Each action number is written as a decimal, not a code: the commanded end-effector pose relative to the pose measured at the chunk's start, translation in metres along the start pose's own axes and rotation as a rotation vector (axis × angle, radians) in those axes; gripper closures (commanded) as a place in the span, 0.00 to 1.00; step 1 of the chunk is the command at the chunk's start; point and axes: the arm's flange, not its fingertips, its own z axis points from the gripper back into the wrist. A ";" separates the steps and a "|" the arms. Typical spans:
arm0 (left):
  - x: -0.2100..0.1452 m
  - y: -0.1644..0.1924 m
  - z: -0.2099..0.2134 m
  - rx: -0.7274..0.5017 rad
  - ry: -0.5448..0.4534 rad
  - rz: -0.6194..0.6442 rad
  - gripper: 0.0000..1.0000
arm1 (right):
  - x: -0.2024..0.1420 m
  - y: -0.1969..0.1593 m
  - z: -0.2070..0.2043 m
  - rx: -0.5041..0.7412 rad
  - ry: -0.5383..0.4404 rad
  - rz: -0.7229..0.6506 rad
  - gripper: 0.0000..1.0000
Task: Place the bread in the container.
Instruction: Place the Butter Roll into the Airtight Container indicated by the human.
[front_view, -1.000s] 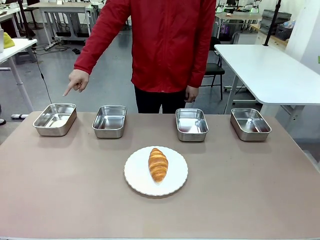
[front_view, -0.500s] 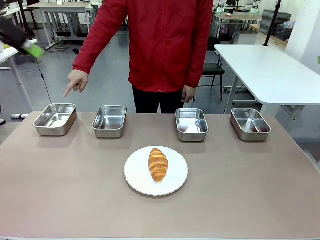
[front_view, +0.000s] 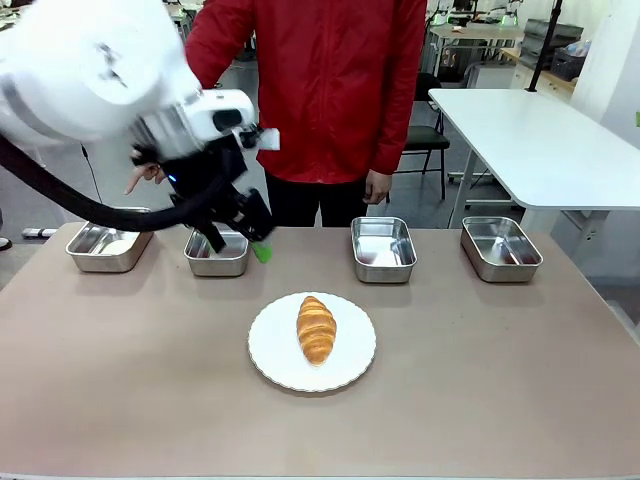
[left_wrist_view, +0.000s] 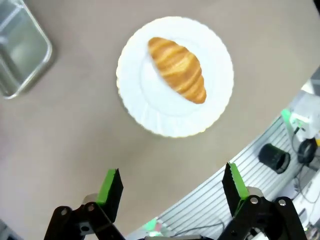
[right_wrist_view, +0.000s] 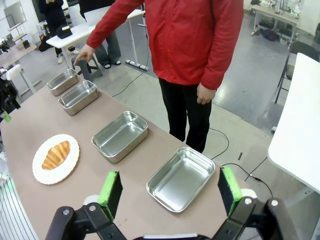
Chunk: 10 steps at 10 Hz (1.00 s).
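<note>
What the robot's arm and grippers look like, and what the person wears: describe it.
The left arm is glossy white and rounded, with a black cable hanging below. The left gripper and right gripper are black, jointed, tipped with green pads. The person wears a red long-sleeved jacket.

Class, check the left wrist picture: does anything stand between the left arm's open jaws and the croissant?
Nothing visible does. The left jaws hang open over bare table, and the bread lies uncovered on the white plate just ahead of them.
</note>
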 end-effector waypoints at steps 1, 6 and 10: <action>-0.011 0.006 0.028 0.010 -0.031 -0.037 0.00 | 0.001 0.001 0.000 0.003 -0.006 0.001 0.00; 0.014 -0.008 -0.030 -0.100 -0.006 0.119 0.00 | 0.001 0.001 0.000 0.003 -0.006 0.001 0.00; 0.039 -0.058 -0.085 -0.023 -0.004 0.366 0.00 | 0.001 0.001 0.000 0.003 -0.006 0.001 0.00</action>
